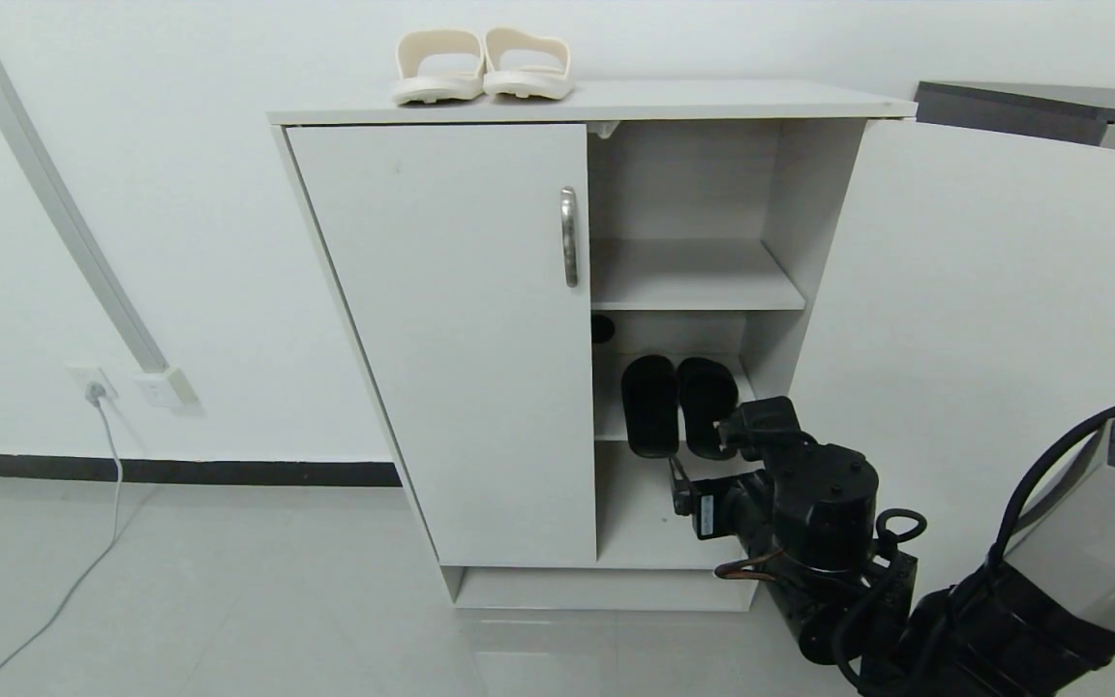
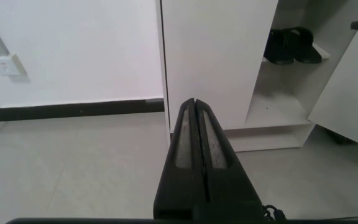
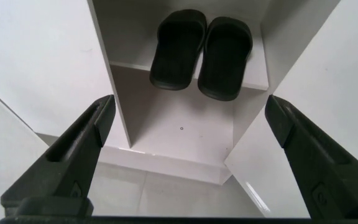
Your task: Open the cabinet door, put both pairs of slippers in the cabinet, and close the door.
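**Right gripper spread wide at the open cabinet, one pair shelved**

The right gripper (image 3: 190, 104) is seen with its fingers (image 3: 79, 146) set wide apart and nothing held between them. It is poised low in front of the open right half of the cabinet (image 1: 712, 97), near the black slippers (image 1: 678, 407) but clear of them. The left gripper (image 2: 194, 107) is pressed together, finger flat against finger with nothing clamped. It is held above the floor (image 2: 73, 168) on the side of the cabinet where the door is shut.

Now to the surroundings. The right door (image 1: 983, 319) is swung out wide and stands just beside the right arm. No obstacle is seen between the gripper and the shelf (image 1: 616, 431) that carries the black pair. The left door (image 1: 441, 339) is shut, and a metal handle (image 1: 569, 237) is fixed upright near its inner edge. On the wall to the left, a socket (image 1: 93, 387) is found with a cable (image 1: 103, 523) trailing down to the floor, under a slanting grey conduit (image 1: 54, 194).

The black slippers are laid side by side in the middle compartment, touching, with their near ends slightly over the shelf's front edge. The cream slippers (image 1: 483, 66) are set side by side on the cabinet's top, above the shut door.

Two pairs are counted, four slippers in all. There are two doors, one open and one shut. Three compartments are exposed, divided by two shelves.
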Robot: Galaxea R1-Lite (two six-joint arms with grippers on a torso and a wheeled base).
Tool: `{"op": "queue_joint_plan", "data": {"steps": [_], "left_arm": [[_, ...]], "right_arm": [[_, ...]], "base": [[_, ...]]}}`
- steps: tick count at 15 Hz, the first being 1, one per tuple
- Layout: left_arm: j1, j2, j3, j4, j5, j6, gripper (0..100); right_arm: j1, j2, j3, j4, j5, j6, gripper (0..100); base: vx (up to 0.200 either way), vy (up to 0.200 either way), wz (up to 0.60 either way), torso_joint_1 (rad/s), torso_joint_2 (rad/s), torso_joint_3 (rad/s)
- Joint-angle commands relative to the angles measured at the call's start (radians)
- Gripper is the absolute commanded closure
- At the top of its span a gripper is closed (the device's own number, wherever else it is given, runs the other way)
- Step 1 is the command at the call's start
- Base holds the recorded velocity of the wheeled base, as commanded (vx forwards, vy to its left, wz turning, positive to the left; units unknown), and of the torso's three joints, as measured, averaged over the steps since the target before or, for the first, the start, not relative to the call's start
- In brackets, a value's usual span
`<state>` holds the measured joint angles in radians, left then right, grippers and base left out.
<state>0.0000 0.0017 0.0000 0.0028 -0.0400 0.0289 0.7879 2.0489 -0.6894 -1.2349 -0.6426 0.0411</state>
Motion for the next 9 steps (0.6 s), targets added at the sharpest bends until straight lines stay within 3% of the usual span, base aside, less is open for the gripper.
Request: {"op": "queue_joint_plan", "data": {"steps": [1, 9], "left_arm": [[0.000, 0.001, 0.000, 0.000, 0.000, 0.000, 100], [0.000, 0.001, 0.000, 0.000, 0.000, -0.001, 100]], "right_arm": [[0.001, 0.002, 0.001, 0.000, 0.000, 0.000, 0], [-0.004, 0.005, 0.008, -0.043, 0.009, -0.021, 0]], "base": [[0.000, 0.200, 0.00, 0.002, 0.00, 0.007], [0.000, 0.200, 0.00, 0.002, 0.00, 0.002]]}}
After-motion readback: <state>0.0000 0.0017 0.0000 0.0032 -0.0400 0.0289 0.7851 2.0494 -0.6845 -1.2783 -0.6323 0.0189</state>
